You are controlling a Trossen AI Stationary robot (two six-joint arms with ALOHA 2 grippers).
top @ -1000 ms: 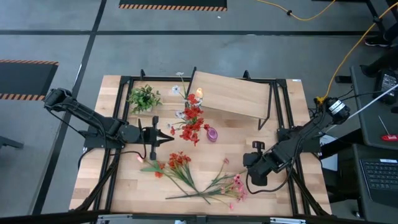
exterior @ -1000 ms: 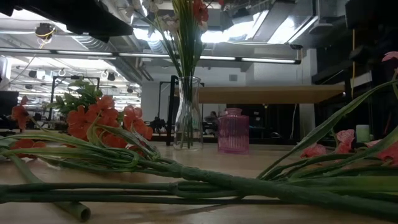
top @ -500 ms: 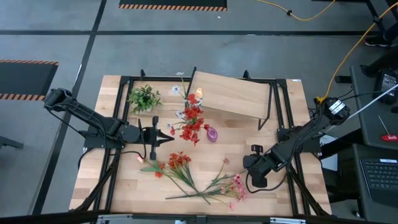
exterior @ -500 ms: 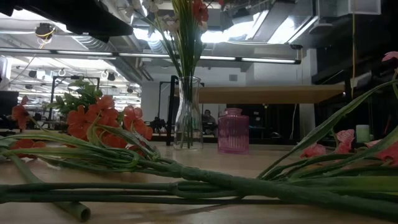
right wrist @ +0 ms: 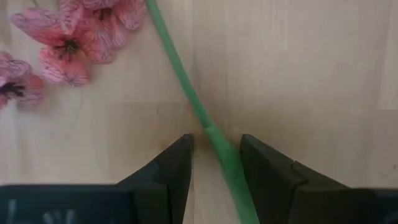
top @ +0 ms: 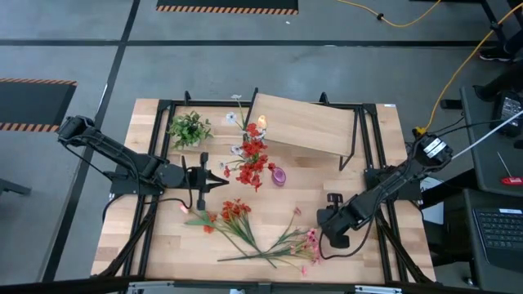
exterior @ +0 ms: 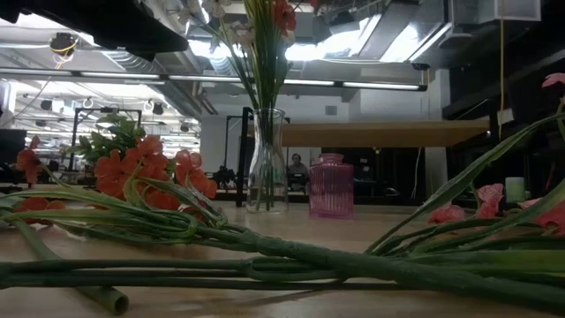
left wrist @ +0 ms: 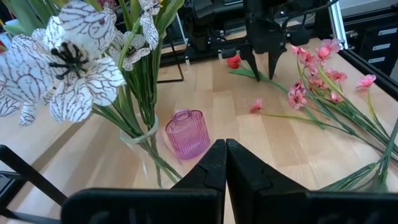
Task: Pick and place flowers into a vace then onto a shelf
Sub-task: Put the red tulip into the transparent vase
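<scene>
Loose flowers lie flat on the table: an orange-red bunch (top: 233, 214) and a pink bunch (top: 304, 243) with long green stalks. A clear glass vase (exterior: 267, 159) stands upright near the table's middle and holds red and white blooms (top: 249, 159). My right gripper (right wrist: 214, 143) is open and points down at the table. Its fingers stand on either side of a pink flower's green stalk (right wrist: 186, 81); whether they touch it I cannot tell. My left gripper (left wrist: 225, 149) is shut and empty, just left of the vase (top: 219, 181). The wooden shelf (top: 306, 124) stands at the far side.
A small pink ribbed vase (left wrist: 186, 134) stands right of the glass vase. A green leafy tuft (top: 189, 129) lies near the far left corner. Black frame rails (top: 155, 147) run along the table's sides. Bare wood (top: 359, 171) shows right of the pink vase.
My right gripper has moved a little down toward the table top, closer to the pink flowers. The flowers, the vases and my left arm have kept still.
</scene>
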